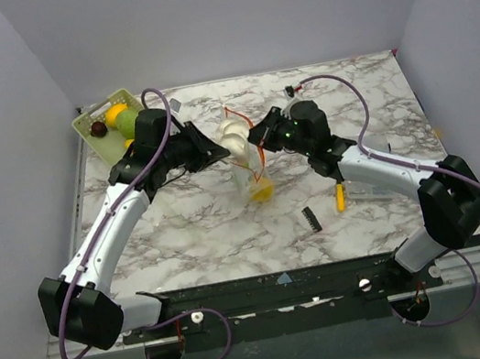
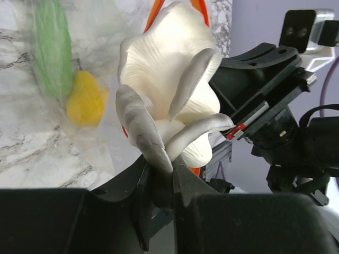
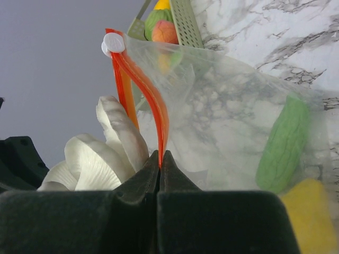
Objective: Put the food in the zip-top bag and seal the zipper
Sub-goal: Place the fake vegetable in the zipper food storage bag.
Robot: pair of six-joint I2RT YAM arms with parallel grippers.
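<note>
A whitish mushroom-cluster toy (image 2: 169, 84), part of the food, hangs at the mouth of the zip-top bag (image 1: 253, 172); my left gripper (image 2: 161, 166) is shut on one of its grey stems. My right gripper (image 3: 160, 154) is shut on the red-orange zipper (image 3: 153, 100) and holds that edge of the bag up, with the mushroom (image 3: 106, 153) just left of the strip. A white slider (image 3: 113, 42) sits at the zipper's top end. Inside the clear bag lie a green piece (image 3: 283, 148) and a yellow piece (image 3: 310, 211). Both grippers meet over mid-table.
A light green slotted basket (image 1: 104, 120) at the back left holds more toy food. A yellow-handled screwdriver (image 1: 340, 196) and a small black toothed piece (image 1: 310, 217) lie near the right arm. Grey walls close in the table on three sides.
</note>
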